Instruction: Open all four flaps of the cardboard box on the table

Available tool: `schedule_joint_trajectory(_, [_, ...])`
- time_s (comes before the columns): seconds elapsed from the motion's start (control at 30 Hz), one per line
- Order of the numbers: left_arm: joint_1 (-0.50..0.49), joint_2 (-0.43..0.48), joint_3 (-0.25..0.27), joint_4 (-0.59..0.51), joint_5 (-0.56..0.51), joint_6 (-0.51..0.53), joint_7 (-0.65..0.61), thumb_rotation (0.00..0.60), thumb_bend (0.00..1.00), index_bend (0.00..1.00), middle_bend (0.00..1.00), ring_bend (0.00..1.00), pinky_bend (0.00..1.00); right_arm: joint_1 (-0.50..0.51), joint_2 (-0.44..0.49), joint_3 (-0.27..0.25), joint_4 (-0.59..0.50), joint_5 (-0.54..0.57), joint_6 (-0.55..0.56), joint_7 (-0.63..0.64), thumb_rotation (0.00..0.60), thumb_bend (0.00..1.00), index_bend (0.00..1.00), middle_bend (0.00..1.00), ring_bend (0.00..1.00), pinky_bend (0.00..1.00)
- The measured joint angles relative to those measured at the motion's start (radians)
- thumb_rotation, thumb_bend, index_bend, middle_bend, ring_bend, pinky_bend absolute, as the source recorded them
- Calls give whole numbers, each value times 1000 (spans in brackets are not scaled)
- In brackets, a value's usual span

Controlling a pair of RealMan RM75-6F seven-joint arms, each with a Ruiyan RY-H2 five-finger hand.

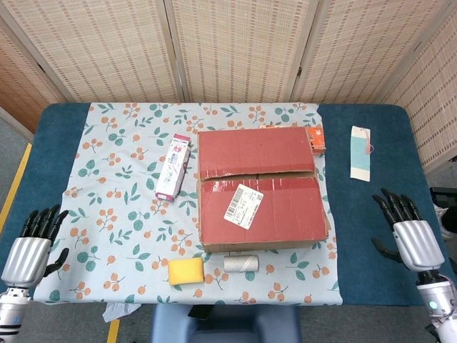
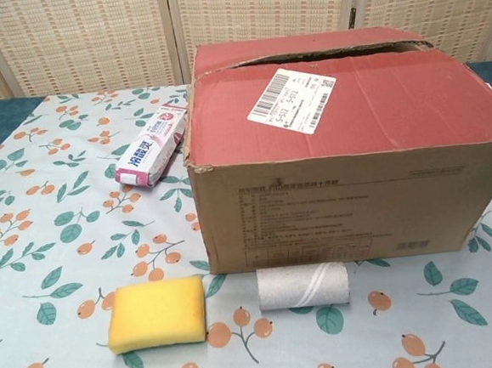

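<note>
Cardboard, red on top and brown down the sides, the box (image 1: 261, 187) sits on the floral cloth (image 1: 114, 214) with both top flaps down, so by my reading the opening has not begun. Well left of the box the left hand (image 1: 28, 246) hovers empty, fingers spread; well right of it the right hand (image 1: 409, 236) does likewise. The box's long axis and its centre seam run left to right, the labelled flap (image 2: 342, 100) nearest the robot, so the next move calls for bringing fingers in to that seam and lifting.
</note>
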Motion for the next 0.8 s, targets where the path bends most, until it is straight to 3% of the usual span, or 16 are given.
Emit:
schedule_joint_trajectory(0.2, [-3, 4, 0, 3, 4, 3, -25, 600, 428, 0, 0, 0, 0, 78, 52, 73, -110, 81, -73, -88, 600, 350, 0, 0, 0, 0])
schedule_joint_trajectory(0.4, [-4, -24, -8, 52, 1, 16, -11, 600, 429, 0, 0, 0, 0, 183, 27, 150, -142, 212, -156, -176, 600, 351, 0, 0, 0, 0])
schedule_joint_trajectory(0.8, [-24, -14, -20, 73, -45, -36, -91, 600, 429, 0, 0, 0, 0, 389, -109, 230, -24, 391, -316, -295, 600, 350, 0, 0, 0, 0])
